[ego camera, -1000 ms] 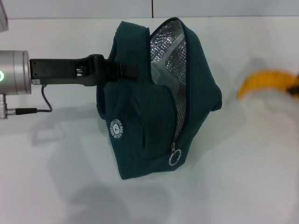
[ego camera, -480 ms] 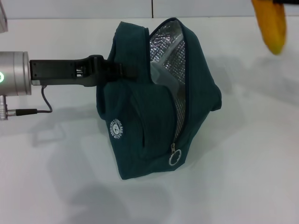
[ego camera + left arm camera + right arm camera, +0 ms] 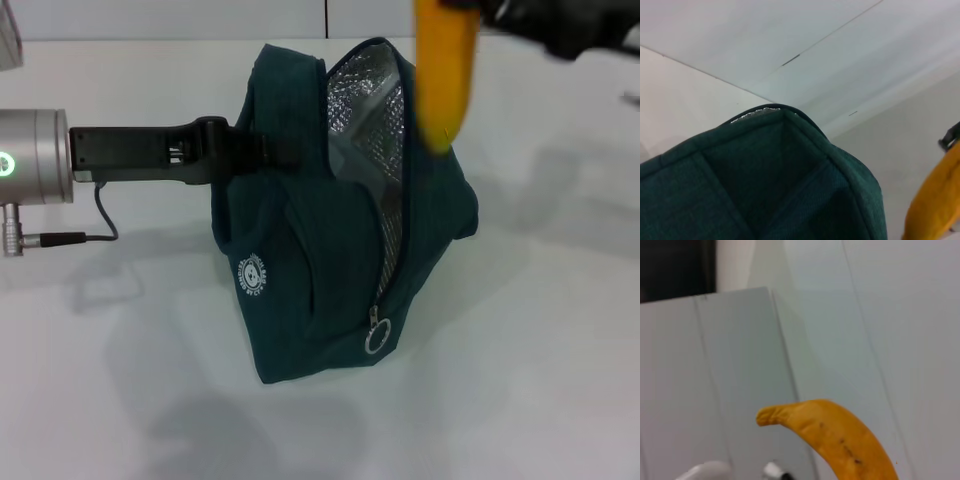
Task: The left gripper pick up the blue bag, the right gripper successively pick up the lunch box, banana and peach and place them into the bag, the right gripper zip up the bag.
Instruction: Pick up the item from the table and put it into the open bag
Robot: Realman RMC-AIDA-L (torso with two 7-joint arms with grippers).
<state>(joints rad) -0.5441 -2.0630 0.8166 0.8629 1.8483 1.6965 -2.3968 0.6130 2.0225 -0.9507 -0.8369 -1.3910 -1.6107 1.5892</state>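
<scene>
Around the blue bag [image 3: 335, 215] there is little else: a black cable [image 3: 95, 215] trails from my left wrist, and some pale object [image 3: 8, 45] is cut off at the far left corner, too little of it showing to name. The bag itself stands in the middle of the white worktop [image 3: 540, 330], its mouth gaping so the silver foil lining [image 3: 365, 110] shows, the ring zipper pull [image 3: 375, 340] hanging low on its near side and the round white logo [image 3: 254, 275] facing me. Behind the worktop runs a pale wall with a dark vertical seam. My left arm reaches in level from the left, silver wrist first, and my left claw [image 3: 285, 152] is clamped on the bag's fabric by the opening, holding it upright. My right claw [image 3: 555, 25] comes in from the upper right, dark and blurred (I cannot tell how its fingers sit), with the banana [image 3: 443, 70] hanging down from it, its lower tip just over the bag's open mouth, right of the lining.
</scene>
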